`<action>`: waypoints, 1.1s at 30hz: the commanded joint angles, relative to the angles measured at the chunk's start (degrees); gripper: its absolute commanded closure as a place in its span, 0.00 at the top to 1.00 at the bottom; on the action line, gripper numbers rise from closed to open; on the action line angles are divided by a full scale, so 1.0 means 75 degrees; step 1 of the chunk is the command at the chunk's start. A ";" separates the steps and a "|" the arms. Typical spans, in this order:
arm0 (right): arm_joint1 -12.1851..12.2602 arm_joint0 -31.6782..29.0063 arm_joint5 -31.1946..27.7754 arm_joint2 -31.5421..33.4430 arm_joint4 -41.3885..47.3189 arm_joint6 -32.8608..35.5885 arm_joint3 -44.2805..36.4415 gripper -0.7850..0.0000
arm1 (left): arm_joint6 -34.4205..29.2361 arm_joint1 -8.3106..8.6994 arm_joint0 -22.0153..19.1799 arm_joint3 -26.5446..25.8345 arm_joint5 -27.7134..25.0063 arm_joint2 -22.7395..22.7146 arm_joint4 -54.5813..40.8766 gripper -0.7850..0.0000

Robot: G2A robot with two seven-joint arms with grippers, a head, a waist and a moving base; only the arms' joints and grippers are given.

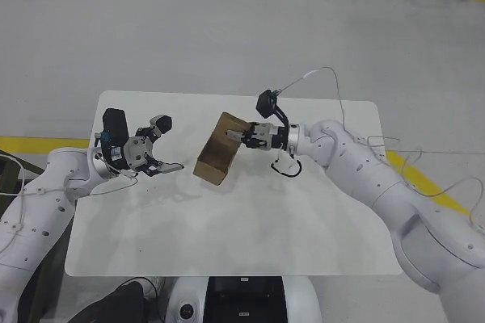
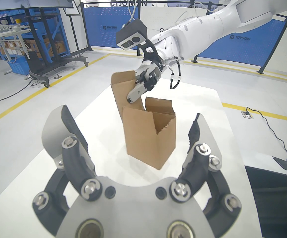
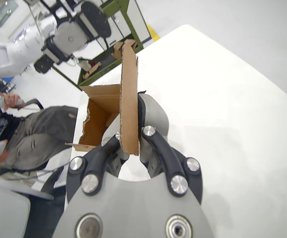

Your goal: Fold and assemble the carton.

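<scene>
From above, the brown carton (image 1: 216,151) stands near the middle of the white table (image 1: 226,234), its top open. The right gripper (image 1: 246,137) is at the carton's far upper edge and touches it. The left gripper (image 1: 168,145) hangs over the table just beside the carton with its fingers spread wide, touching nothing.

From the left wrist, the left gripper's two dark-padded fingers (image 2: 70,127) stand far apart with the carton upright on the table beyond them. The carton's top flaps are up. The right gripper (image 2: 137,90) comes down from behind and pinches the tall rear flap (image 2: 122,87).

From the right wrist, the right gripper's fingers (image 3: 153,117) are pressed together on that flap, which stands edge-on between them. Below it, the carton's open inside (image 3: 96,117) shows.
</scene>
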 commanded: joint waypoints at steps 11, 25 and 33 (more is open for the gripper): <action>0.1148 -0.2187 0.2275 0.1985 -0.0240 -0.1039 -0.3126 0.00 | 0.0000 0.0000 0.0000 0.0000 0.0000 0.0000 0.0000 1.00; 0.1751 -0.3609 0.3210 0.3376 -0.0537 -0.0517 -0.5142 0.00 | 0.0000 0.0000 0.0000 0.0000 0.0000 0.0000 0.0000 1.00; 0.1751 -0.3609 0.3210 0.3376 -0.0537 -0.0517 -0.5142 0.00 | 0.0000 0.0000 0.0000 0.0000 0.0000 0.0000 0.0000 1.00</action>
